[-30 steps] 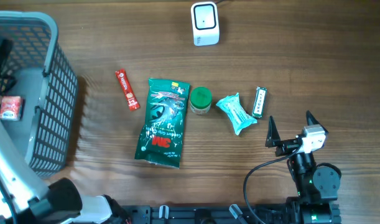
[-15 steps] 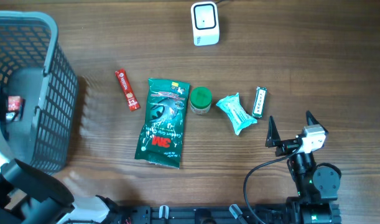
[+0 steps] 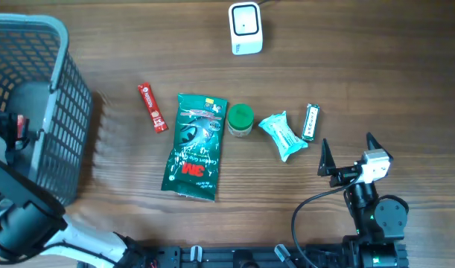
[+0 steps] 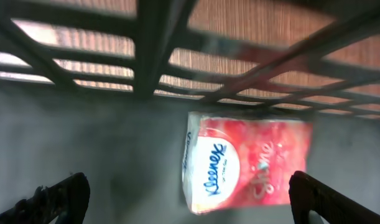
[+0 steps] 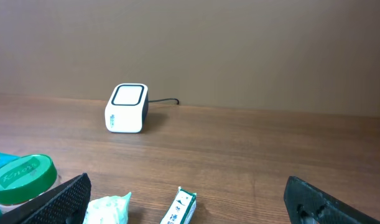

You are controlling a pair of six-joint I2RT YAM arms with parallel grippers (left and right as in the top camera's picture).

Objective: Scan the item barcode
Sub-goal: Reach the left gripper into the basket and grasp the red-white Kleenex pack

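Observation:
A red and white Kleenex tissue pack [image 4: 249, 163] lies on the grey floor of the mesh basket [image 3: 59, 89], against its wall. In the overhead view only a red sliver of the pack [image 3: 19, 123] shows. My left gripper [image 4: 193, 202] is down inside the basket and open, one finger on each side of the pack's near end, gripping nothing. The white barcode scanner [image 3: 246, 28] stands at the table's far edge, also visible as the scanner [image 5: 126, 109] in the right wrist view. My right gripper [image 3: 347, 143] is open and empty at the near right.
On the table lie a red stick pack [image 3: 152, 108], a green 3M pouch [image 3: 196, 145], a green-lidded jar [image 3: 240, 120], a teal packet [image 3: 283, 135] and a small gum pack [image 3: 310, 122]. The scanner's cable runs off the far edge.
My left arm has shifted toward the near left corner of the overhead view, with its gripper coming down into the basket by the tissue pack. The right arm has not moved.

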